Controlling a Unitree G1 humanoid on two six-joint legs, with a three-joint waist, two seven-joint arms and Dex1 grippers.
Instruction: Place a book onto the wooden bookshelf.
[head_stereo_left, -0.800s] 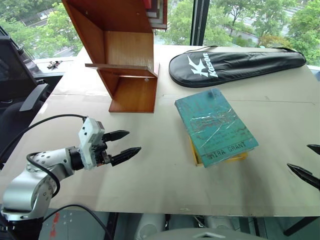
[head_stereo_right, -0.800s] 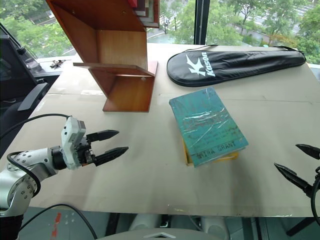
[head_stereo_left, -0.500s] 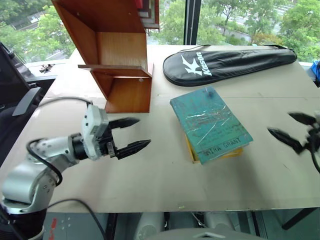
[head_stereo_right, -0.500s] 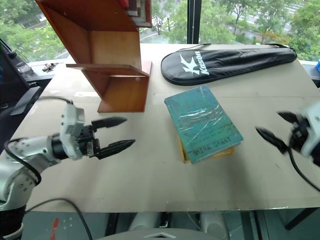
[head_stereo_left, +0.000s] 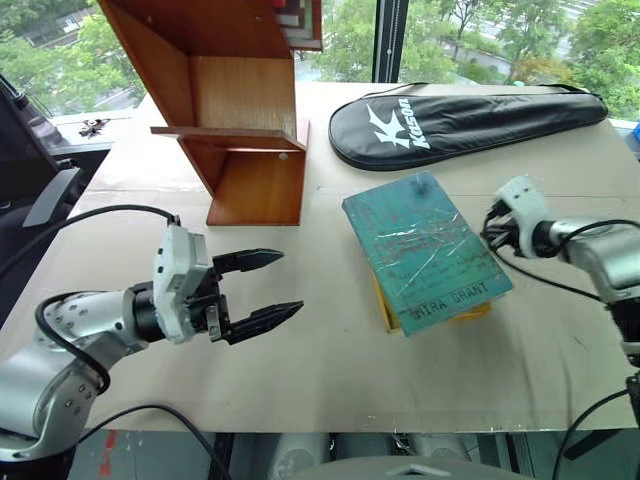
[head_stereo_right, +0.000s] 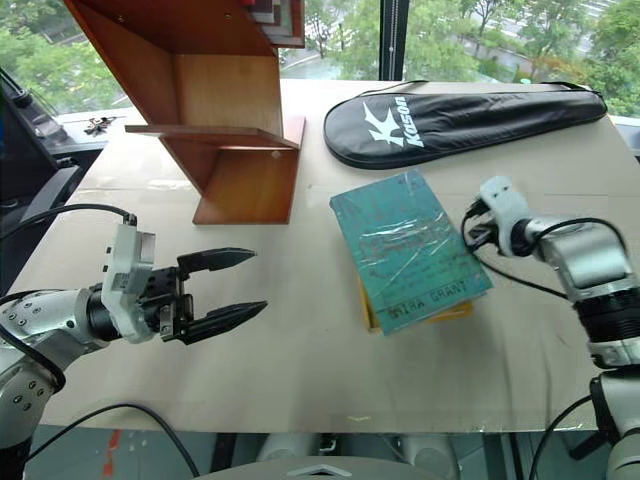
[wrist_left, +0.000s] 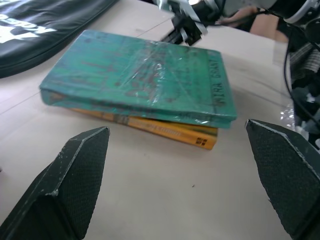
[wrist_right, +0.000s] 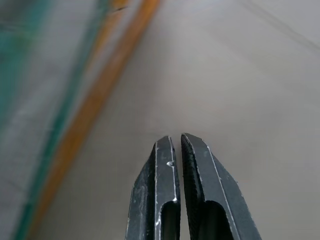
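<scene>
The teal-green glossy paperback book (head_stereo_left: 427, 250) with "MIRA GRANT" along its lower edge lies flat on the beige counter (head_stereo_left: 330, 370), stacked on a yellow paperback book (wrist_left: 165, 131) whose edge peeks out beneath it. The reddish-brown polished wooden bookshelf (head_stereo_left: 235, 110) with slanted side panels stands well apart from the stack, toward the counter's far left; a black zipped racket bag (head_stereo_left: 460, 120) lies behind the books.

The left gripper (head_stereo_left: 262, 290) hovers above the counter on the near left, its fingers (head_stereo_left: 250, 261) spread wide and aimed at the book's spine, holding nothing. The right gripper (wrist_right: 181, 145) sits low at the book's right edge; its fingers (wrist_right: 197, 165) are pressed together, tips just beside the stack and gripping nothing.

We judge the step in hand to be the approach: nothing is lifted yet and the shelf is untouched. The closed right fingers look set to nudge or pry the teal cover's edge. Next move calls for separating the top book from the yellow one without dragging both, then giving the open left fingers an edge to close on. The glossy cover may slip.
</scene>
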